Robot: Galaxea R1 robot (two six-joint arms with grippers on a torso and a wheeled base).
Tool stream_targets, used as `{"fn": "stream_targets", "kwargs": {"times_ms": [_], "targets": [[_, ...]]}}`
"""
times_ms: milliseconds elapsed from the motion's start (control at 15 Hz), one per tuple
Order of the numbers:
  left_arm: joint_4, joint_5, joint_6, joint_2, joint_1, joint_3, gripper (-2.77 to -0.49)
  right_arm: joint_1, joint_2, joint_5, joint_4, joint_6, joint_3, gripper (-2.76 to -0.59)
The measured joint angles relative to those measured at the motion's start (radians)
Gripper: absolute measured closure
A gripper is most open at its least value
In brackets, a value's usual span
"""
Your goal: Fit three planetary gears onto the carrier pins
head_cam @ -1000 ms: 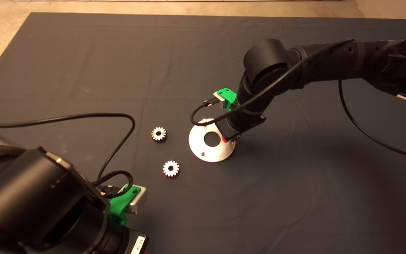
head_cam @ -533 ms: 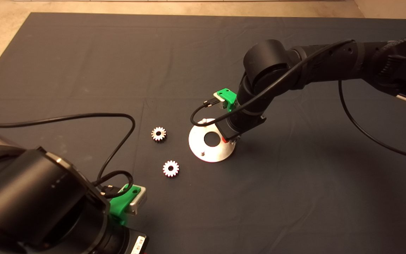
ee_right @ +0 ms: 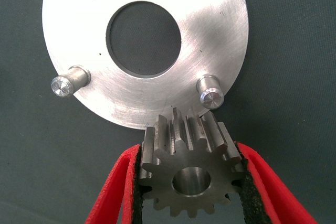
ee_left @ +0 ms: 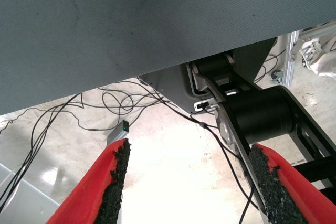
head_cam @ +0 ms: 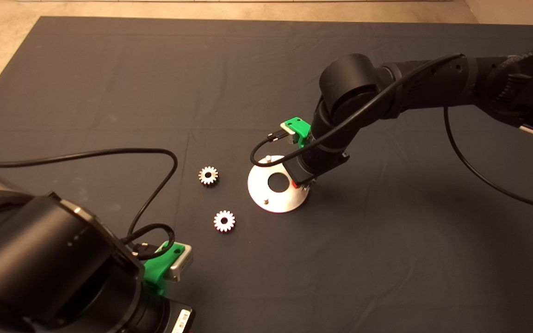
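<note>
Right wrist view: right tool [ee_right: 188, 179] pinching gear [ee_right: 186, 174]
Gear hole vs pin [ee_right: 209, 91]: pin just beyond, slightly offset
Left tool [ee_left: 191, 182]: spread, parked, farther
Loose gears [head_cam: 208, 175]: tabletop [head_cam: 109, 69]

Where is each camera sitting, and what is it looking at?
Head view: from above, looking down at the mat; both black arms show, the left gripper parked at the lower left.
Left wrist view: on the parked arm, facing floor cables beyond the mat; its open red fingers show.
Right wrist view: on the working arm, facing the disc; its fingers grip a gear.
Head and right wrist views share the disc.
</note>
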Motion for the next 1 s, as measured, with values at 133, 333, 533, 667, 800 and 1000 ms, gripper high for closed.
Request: {"fn": "stream_targets", "kwargs": {"times_ms": [133,333,533,667,800,1000], "targets": [[0.0,0.0,0.0,0.0,0.0,0.0,-1.61,-0.014,0.0,-0.001,0.0,0.0,0.0,-0.98],[0.0,0.0,0.0,0.0,0.0,0.0,-1.61,-0.029,0.0,-0.001,-0.001,0.0,0.0,-0.98],[0.0,0.0,0.0,0.0,0.0,0.0,-1.61,-0.029,0.0,0.0,-0.007,0.0,0.0,-0.97],[0.0,0.0,0.0,0.0,0.0,0.0,-1.61,-0.029,0.0,-0.001,-0.009,0.0,0.0,-0.97],[0.0,0.0,0.0,0.0,0.0,0.0,-1.61,-0.029,0.0,0.0,-0.012,0.0,0.0,-0.97],[0.0,0.0,0.0,0.0,0.0,0.0,-1.61,-0.031,0.0,-0.001,-0.02,0.0,-0.001,-0.97]]}}
